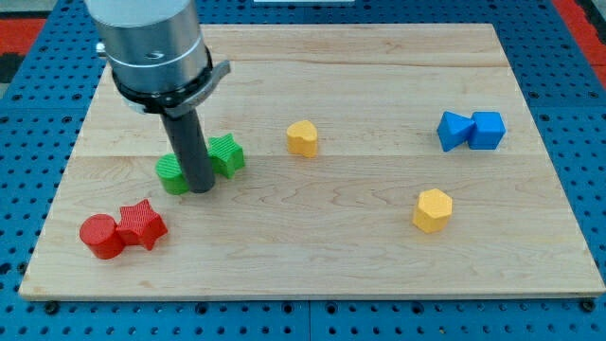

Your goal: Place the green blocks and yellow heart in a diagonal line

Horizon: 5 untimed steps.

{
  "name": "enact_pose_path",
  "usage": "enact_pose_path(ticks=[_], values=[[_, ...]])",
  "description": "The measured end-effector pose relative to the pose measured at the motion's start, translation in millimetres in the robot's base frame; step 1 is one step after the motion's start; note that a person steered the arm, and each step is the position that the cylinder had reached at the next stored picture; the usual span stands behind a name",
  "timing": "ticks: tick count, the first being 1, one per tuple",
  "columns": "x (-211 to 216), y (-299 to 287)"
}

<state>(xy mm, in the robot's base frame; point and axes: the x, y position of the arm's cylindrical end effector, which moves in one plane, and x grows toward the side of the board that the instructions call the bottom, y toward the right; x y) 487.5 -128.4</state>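
My tip (202, 188) rests on the board between two green blocks. A green block (172, 175) lies just to its left, partly hidden by the rod. A green star-shaped block (226, 154) lies just up and right of the tip, touching or nearly touching the rod. The yellow heart (302, 137) sits about a hand's width to the right of the green star, near the board's middle. All three lie roughly along a line rising toward the view's right.
A yellow hexagon-like block (433, 209) sits at the lower right. Two blue blocks (471, 131) touch each other at the right. A red cylinder (101, 236) and a red star (141, 224) touch at the lower left. The wooden board (379, 275) lies on a blue pegboard.
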Motion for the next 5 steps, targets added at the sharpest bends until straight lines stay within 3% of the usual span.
enact_pose_path(ticks=[1, 4, 5], values=[[-3.0, 0.4], [-22.5, 121.5], [-22.6, 123.6]])
